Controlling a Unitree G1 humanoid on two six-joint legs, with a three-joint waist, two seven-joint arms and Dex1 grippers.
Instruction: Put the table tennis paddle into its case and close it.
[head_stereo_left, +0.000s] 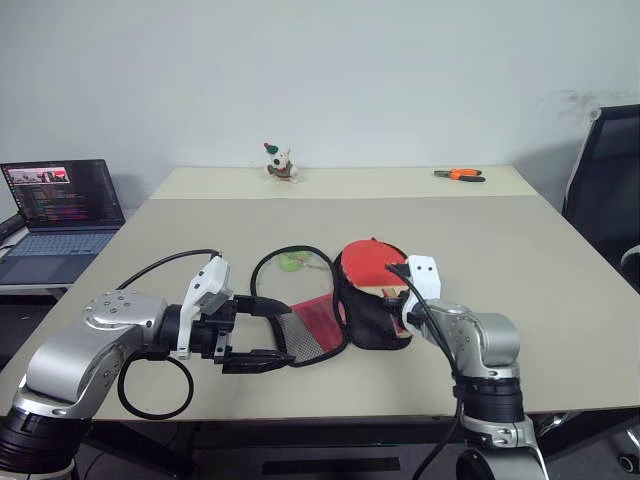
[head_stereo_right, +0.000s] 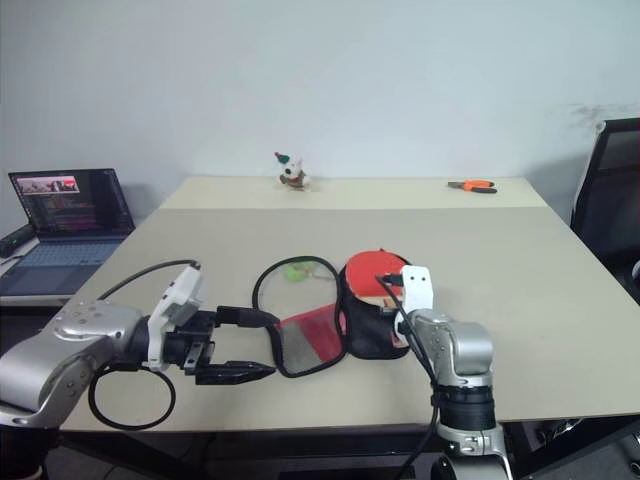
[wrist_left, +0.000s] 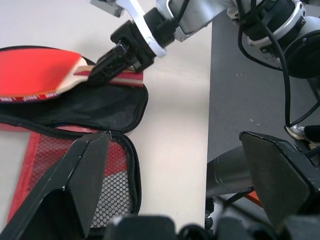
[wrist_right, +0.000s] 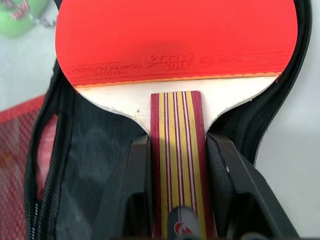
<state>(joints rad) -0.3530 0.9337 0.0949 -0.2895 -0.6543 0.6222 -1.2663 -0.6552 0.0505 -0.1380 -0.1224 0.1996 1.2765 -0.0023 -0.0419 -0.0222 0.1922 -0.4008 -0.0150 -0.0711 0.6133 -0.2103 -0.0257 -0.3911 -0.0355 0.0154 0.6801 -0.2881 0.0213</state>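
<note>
Now the right gripper (wrist_right: 177, 195) clamps the table tennis paddle (wrist_right: 175, 45) by its handle, blade pointing far into the case (head_stereo_left: 370, 320); left gripper (head_stereo_left: 262, 332) gapes empty by the open near-left flap.

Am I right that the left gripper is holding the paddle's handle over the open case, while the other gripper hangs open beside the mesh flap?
No, the arms are swapped. The right gripper grips the paddle by its handle over the open case, as the right wrist view shows; the left gripper hangs open by the mesh flap.

table (head_stereo_left: 520, 260) | on it: case (head_stereo_left: 320, 320); toy (head_stereo_left: 279, 162); pliers (head_stereo_left: 460, 174)
</note>
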